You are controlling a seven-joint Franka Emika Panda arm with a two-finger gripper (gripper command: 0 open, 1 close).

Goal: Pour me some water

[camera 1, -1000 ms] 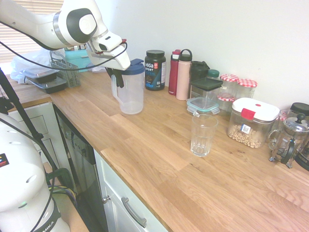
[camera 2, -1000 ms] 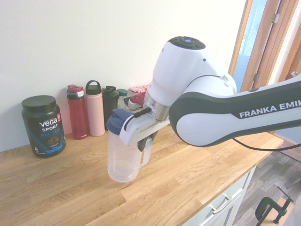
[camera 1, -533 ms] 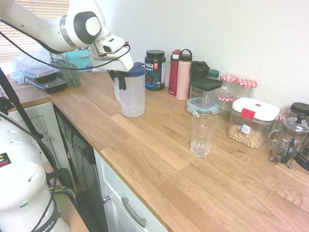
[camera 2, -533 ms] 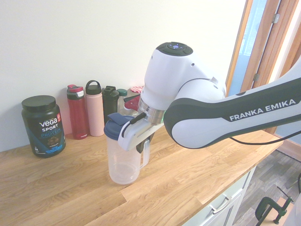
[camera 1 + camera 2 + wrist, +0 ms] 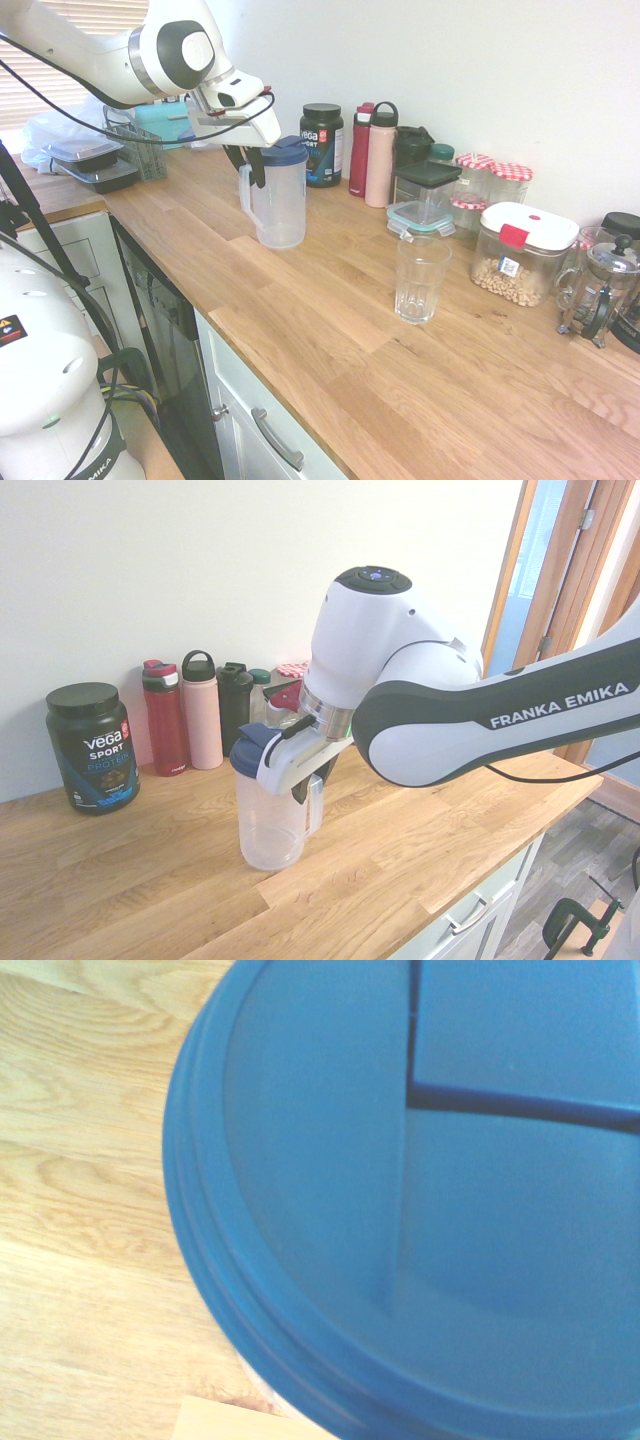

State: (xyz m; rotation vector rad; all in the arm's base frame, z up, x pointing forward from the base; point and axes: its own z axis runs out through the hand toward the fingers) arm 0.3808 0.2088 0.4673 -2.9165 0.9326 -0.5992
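Note:
A clear plastic jug [image 5: 279, 200] with a blue lid [image 5: 285, 149] stands upright at the back left of the wooden counter [image 5: 330, 330]. My gripper [image 5: 250, 166] is shut on its handle from the side. The second exterior view shows the jug [image 5: 270, 825] with my gripper [image 5: 306, 786] on the handle; I cannot tell whether its base touches the wood. Its contents do not show clearly. The blue lid [image 5: 420, 1210] fills the wrist view. An empty ribbed glass [image 5: 420, 278] stands well to the jug's right.
Along the wall stand a black protein tub [image 5: 321, 143], a red bottle [image 5: 360, 148], a pink bottle [image 5: 380, 153], stacked food boxes [image 5: 425, 195], a nut container [image 5: 520, 255] and a French press [image 5: 598, 288]. Trays [image 5: 95, 165] sit far left.
The gripper has carried the jug a short way along the counter towards the glass, keeping it upright. The glass has not moved.

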